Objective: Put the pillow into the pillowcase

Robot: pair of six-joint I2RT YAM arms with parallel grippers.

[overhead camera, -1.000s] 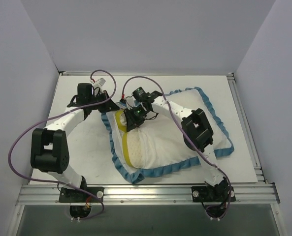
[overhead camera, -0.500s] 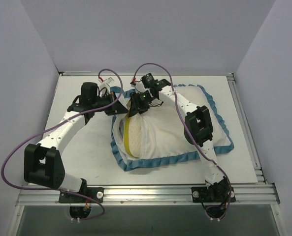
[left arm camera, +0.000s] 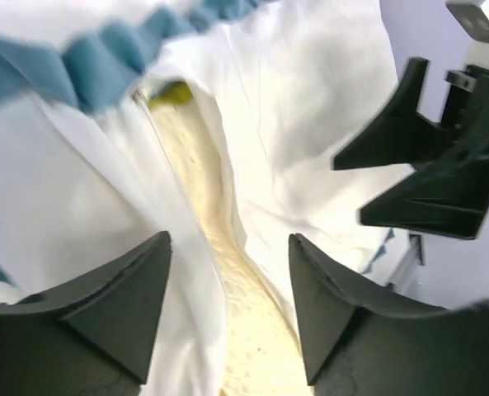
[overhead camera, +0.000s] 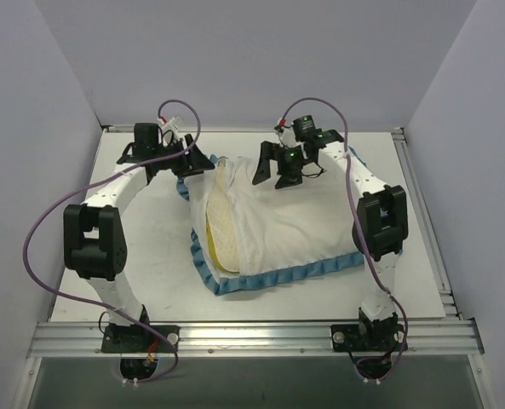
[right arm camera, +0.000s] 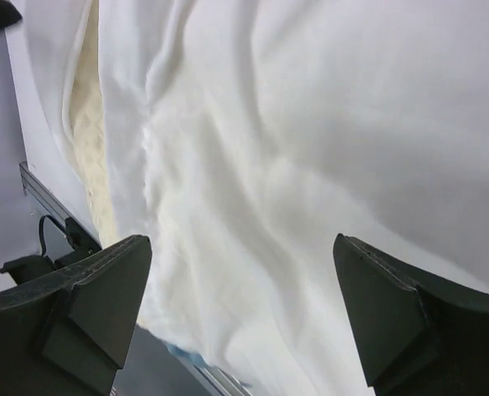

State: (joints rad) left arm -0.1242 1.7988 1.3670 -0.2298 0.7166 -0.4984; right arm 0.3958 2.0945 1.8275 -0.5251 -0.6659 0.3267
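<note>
The pillowcase (overhead camera: 299,223) lies in the middle of the table, white side out, with teal ruffled trim (overhead camera: 278,277) along its edges. At its left-hand mouth the cream dimpled pillow (overhead camera: 220,220) shows, mostly inside. My left gripper (overhead camera: 197,164) hovers open at the mouth's back-left corner; in the left wrist view its jaws (left arm camera: 228,247) straddle the pillow (left arm camera: 232,280) and the white fabric (left arm camera: 310,124) without clamping either. My right gripper (overhead camera: 273,174) hangs open above the case's back edge; its wrist view has wide jaws (right arm camera: 242,247) over loose white fabric (right arm camera: 310,124), the pillow (right arm camera: 83,107) at the left.
The white table (overhead camera: 141,247) has bare surface to the left of the case. An aluminium rail (overhead camera: 252,334) runs along the near edge and another along the right side (overhead camera: 422,213). Purple cables (overhead camera: 43,230) loop off both arms. Grey walls close in three sides.
Both grippers have opened and let go of the pillowcase's mouth. The left one moved a little toward the back, the right one rose toward the back right. The case has settled flatter around the pillow.
</note>
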